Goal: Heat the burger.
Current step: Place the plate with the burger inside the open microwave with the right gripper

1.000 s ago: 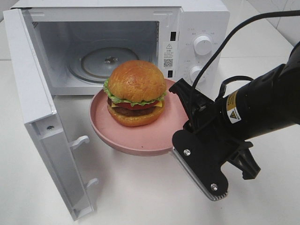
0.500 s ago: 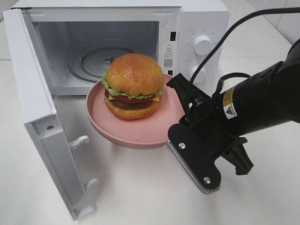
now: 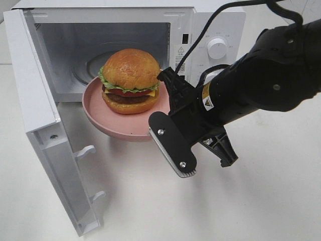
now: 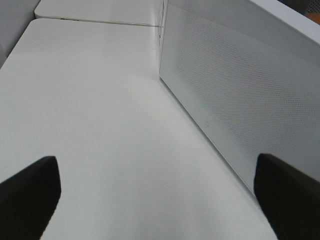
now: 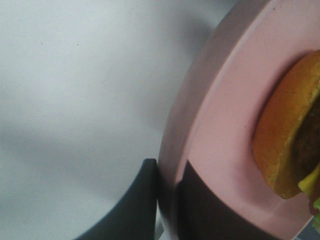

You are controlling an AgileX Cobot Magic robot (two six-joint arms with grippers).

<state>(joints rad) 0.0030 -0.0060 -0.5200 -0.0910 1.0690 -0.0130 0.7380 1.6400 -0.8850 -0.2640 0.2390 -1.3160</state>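
The right gripper [image 3: 163,108], its two black fingers pinched tight on the rim of a shallow round pink plate [image 3: 100,118], carries the plate level at the mouth of a white countertop microwave oven [image 3: 215,20]. On the plate's middle sits the round hamburger [image 3: 130,80], with a glossy golden-brown bun, a green lettuce frill, red tomato and a dark patty. It rides in the air at the threshold of the oven cavity, not yet on the round glass turntable [image 3: 88,70] behind it.

Gripping the edge rather than the food appears to keep the fingers off the burger and leave the plate's underside free to be set down flat. The oven's white hinged door [image 3: 35,85] stands swung fully out, clearing the way in.

The left gripper [image 4: 157,192] hangs with its jaws wide and nothing between them, well above the white table [image 3: 261,201] beside the door's perforated outer panel [image 4: 240,100], apparently parked out of the way.
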